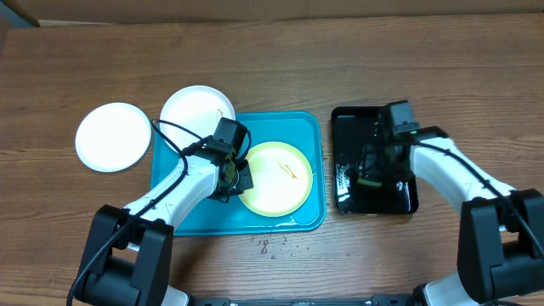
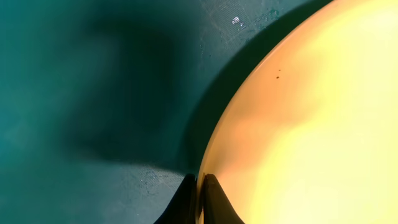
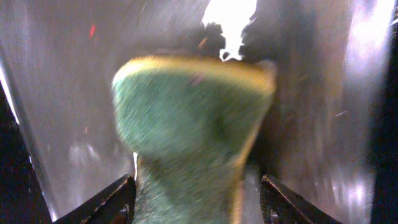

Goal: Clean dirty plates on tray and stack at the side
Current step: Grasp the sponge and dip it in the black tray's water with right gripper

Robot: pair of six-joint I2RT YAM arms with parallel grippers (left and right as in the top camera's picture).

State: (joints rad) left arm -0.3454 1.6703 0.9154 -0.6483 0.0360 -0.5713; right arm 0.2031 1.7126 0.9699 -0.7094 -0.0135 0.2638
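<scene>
A pale yellow-green plate point(image 1: 276, 178) with small brown-orange smears lies on the turquoise tray point(image 1: 183, 212). My left gripper point(image 1: 235, 174) is shut on its left rim, and the left wrist view shows both fingers point(image 2: 200, 186) pinching the rim of the plate point(image 2: 311, 124). One white plate point(image 1: 197, 109) lies at the tray's far left corner, and another white plate point(image 1: 112, 136) lies on the table to the left. My right gripper point(image 1: 374, 170) is over the black tray point(image 1: 350, 127). Its fingers point(image 3: 198, 180) are spread, with a blurred green-and-yellow sponge point(image 3: 193, 118) between them.
The glossy black tray point(image 3: 62, 93) looks wet. Small crumbs or drops point(image 1: 268, 246) lie on the wooden table in front of the turquoise tray. A cable point(image 1: 170, 136) runs along my left arm.
</scene>
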